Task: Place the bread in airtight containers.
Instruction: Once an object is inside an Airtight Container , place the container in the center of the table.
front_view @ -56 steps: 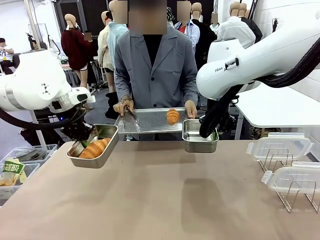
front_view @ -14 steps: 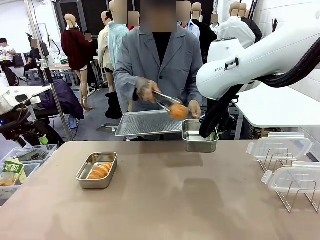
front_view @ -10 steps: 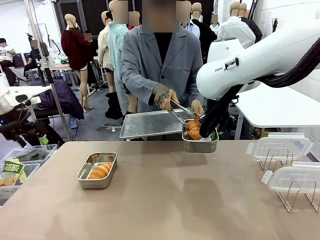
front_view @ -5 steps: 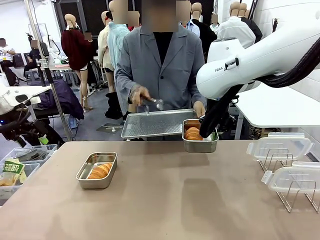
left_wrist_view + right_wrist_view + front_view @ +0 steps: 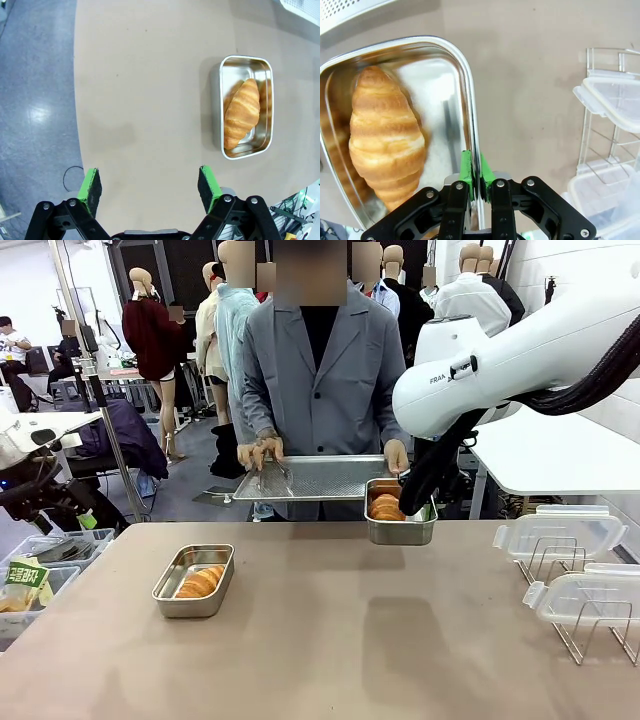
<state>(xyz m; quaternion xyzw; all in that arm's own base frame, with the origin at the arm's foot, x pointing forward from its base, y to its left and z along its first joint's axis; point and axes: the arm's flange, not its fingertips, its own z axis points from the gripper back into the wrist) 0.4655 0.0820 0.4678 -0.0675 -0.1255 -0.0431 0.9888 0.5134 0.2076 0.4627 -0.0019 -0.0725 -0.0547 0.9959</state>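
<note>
The plain tan desk [image 5: 330, 640] stands in a busy workshop. At its far side a person in a grey jacket holds a long perforated steel tray [image 5: 320, 478] level. A wire rack [image 5: 585, 630] at the robot's right carries two clear lids [image 5: 560, 533].

Both rolls are boxed. One bread roll [image 5: 200, 582] lies in the left container [image 5: 188, 608] on the desk, and the other roll [image 5: 384, 507] lies in the right container [image 5: 400, 533] near the far edge. The right hand [image 5: 474, 167] is clamped on that container's thin side wall. The left hand [image 5: 150, 181] hangs over bare desk with its fingers wide apart, beside the left container and touching nothing.

The likeliest trouble is that one-sided pinch. If the box is carried, the slick steel could twist or slip between the pads and tip the roll out. The box is held up off the desk. Neither box is lidded yet, and a reach toward the lids could knock the light rack, which stands near the desk's edge.
</note>
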